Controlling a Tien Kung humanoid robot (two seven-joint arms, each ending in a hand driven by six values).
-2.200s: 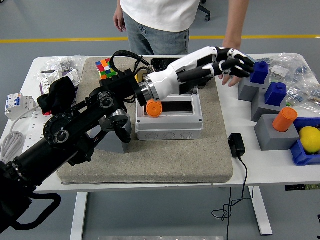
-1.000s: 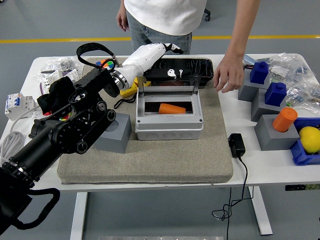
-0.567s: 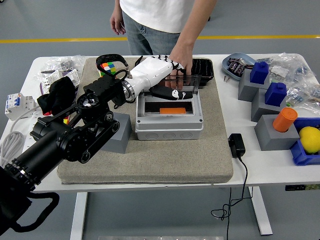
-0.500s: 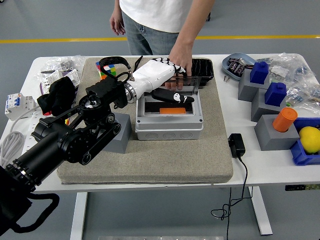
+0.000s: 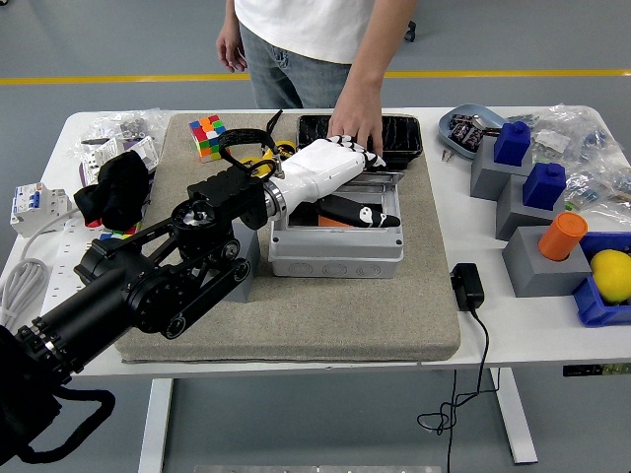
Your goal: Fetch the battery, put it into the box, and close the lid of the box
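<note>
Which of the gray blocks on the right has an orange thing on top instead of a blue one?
The gray block nearest the table's front edge. It carries an orange cylinder, while the two gray blocks behind it each carry a blue piece.

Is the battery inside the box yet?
Yes. The orange battery lies inside the grey box, partly hidden beneath the left hand.

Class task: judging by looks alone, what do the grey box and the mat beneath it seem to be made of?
Box: probably moulded plastic, matt light grey, with round knock-out marks along its front wall. Mat: seemingly felt or a carpet-like textile, beige-grey, with a fuzzy speckled surface and soft rounded corners.
</note>
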